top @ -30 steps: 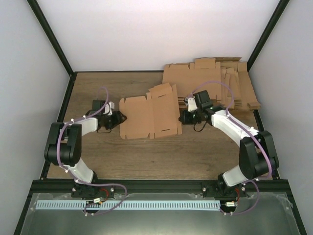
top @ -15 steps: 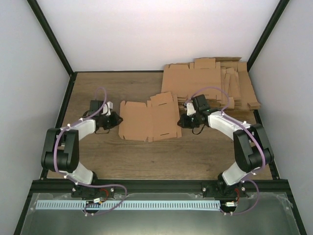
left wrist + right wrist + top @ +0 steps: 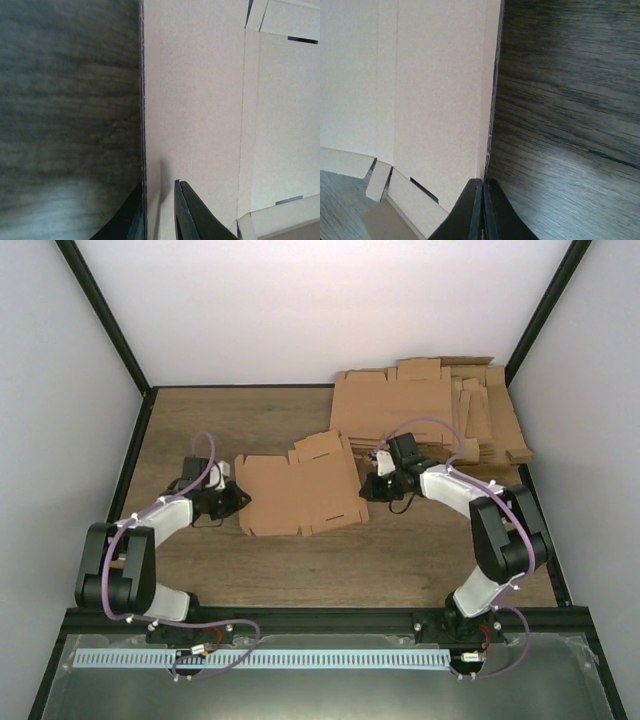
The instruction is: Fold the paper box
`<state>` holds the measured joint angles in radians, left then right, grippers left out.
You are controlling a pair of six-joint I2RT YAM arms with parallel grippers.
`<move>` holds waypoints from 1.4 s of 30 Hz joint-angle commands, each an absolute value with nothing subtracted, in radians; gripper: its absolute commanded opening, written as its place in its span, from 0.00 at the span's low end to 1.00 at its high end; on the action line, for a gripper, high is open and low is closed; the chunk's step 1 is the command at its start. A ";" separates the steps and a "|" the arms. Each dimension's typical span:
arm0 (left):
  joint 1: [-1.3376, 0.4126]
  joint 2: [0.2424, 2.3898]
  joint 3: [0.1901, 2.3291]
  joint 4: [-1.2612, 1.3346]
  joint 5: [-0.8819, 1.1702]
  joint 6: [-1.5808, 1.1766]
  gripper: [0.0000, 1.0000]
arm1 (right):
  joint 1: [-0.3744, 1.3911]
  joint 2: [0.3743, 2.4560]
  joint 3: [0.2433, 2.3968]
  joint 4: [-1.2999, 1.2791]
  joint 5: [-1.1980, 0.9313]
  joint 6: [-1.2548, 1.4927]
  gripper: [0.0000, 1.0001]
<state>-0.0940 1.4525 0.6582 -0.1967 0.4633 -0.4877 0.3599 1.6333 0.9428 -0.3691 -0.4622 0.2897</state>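
Note:
The paper box is one flat brown creased sheet with flaps and slits, lying mid-table between my two grippers. My left gripper is at its left edge. In the left wrist view, one finger lies under that edge and the other on top of the paper box, but the left gripper is not shut on the edge. My right gripper is at the right edge. In the right wrist view, the edge of the paper box runs into the closed fingers of the right gripper.
A pile of overlapping flat cardboard blanks lies at the back right, just behind my right arm. The wooden table is bounded by a black frame and white walls.
The left jaws have partly closed around the sheet's left edge. The sheet has shifted left and slightly nearer, and both grippers have moved with it.

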 commanded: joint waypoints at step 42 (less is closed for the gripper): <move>-0.138 1.053 1.176 -0.568 0.315 -0.337 1.00 | 0.812 1.614 1.275 -0.649 0.597 -0.531 0.01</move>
